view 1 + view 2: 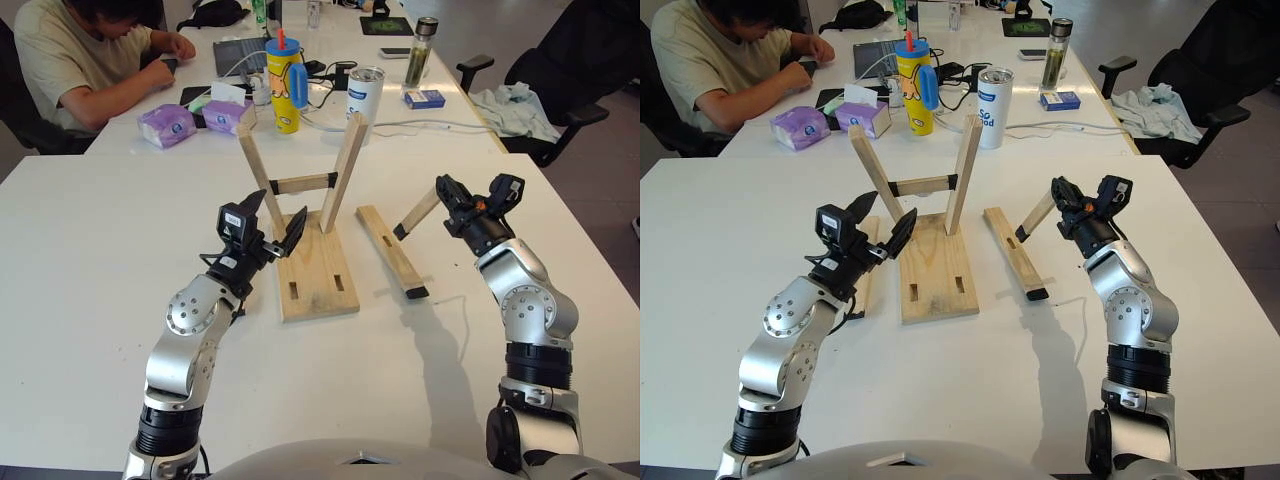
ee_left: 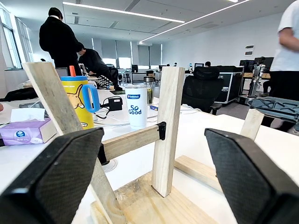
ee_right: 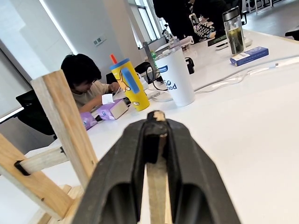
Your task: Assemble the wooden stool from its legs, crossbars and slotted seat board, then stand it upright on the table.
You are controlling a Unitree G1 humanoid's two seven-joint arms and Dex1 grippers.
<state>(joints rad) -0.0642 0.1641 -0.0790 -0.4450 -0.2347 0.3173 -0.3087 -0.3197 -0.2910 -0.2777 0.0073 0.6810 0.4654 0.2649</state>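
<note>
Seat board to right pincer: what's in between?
Left eye view: a leg lies flat on the table between seat board and right pincer; the pincer is shut on a crossbar angling up from it.

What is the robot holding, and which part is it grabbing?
The right gripper pinches the raised end of a wooden crossbar. The left gripper is open and holds nothing.

The seat board [image 1: 318, 275] and legs [image 1: 347, 165] are showing pale grained wood; the middle crossbar [image 1: 303, 184] and right crossbar [image 1: 420, 210] are carrying black ends; the left gripper [image 1: 277, 212] and right gripper [image 1: 445, 190] are showing black; the table [image 1: 100, 250] is showing white.
</note>
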